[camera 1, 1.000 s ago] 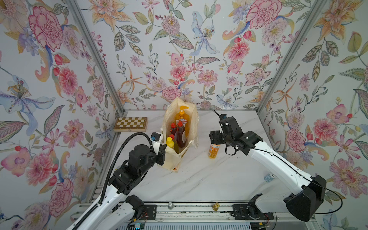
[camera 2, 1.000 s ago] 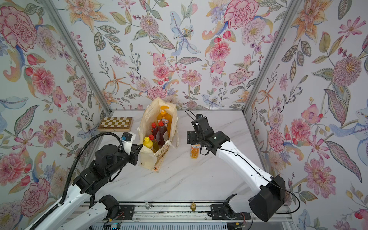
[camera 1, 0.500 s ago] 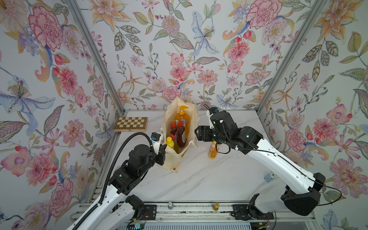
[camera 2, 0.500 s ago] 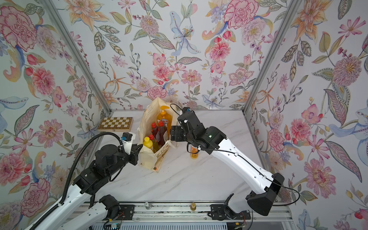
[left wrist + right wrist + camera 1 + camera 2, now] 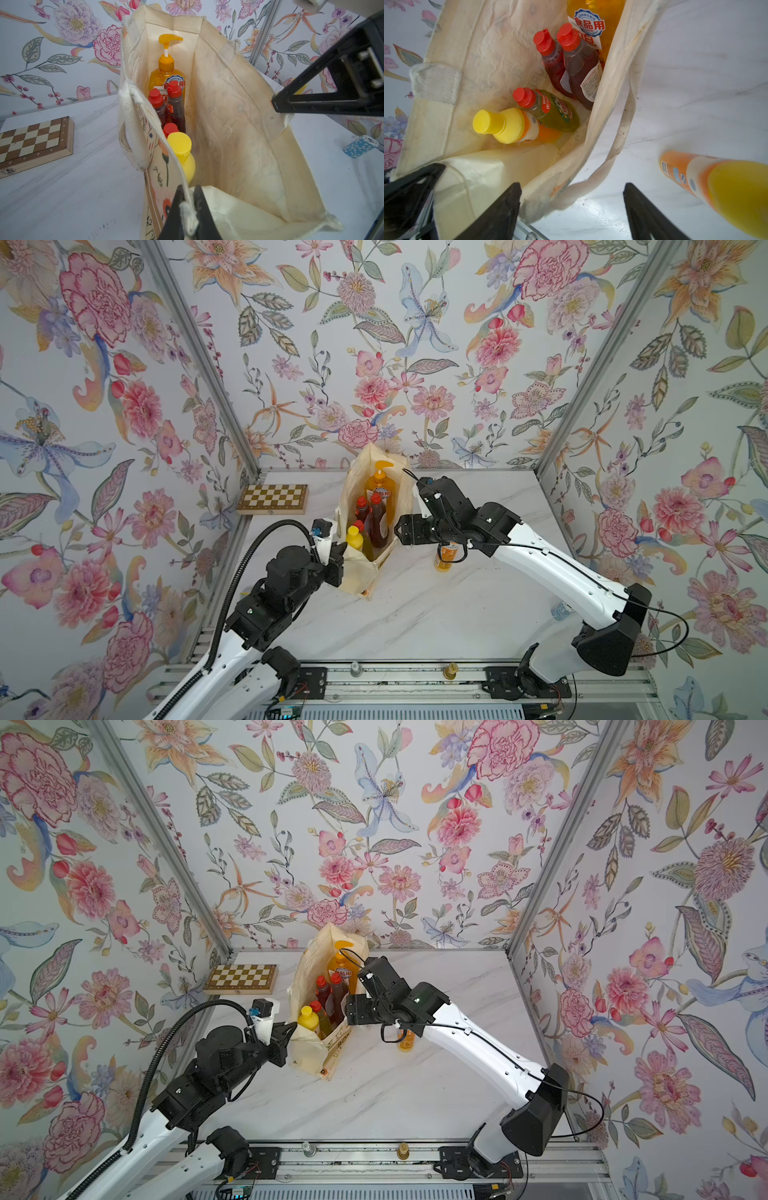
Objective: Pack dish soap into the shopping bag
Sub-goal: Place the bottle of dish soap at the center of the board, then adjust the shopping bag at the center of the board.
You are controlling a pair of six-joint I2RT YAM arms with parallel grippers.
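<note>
Right end effector (image 5: 570,187) has swung from above the loose orange bottle (image 5: 446,558) across to the shopping bag (image 5: 358,572). Its fingers are spread and empty, straddling the bag's 3 o'clock wall and rope handle. Left end effector (image 5: 188,202) is unchanged, pressed together on the bag's 8 o'clock rim.

Contents confirmed, five of six:
- pump bottle (image 5: 166,76)
- two dark-red bottles (image 5: 581,74)
- olive-green bottle (image 5: 557,113)
- yellow-capped orange bottle (image 5: 517,126)

Outstanding: the loose orange bottle, upright on the counter (image 5: 436,614) at 4 o'clock of the bag, near but apart.

Assessment: nearly complete; one pick and placement remains.
</note>
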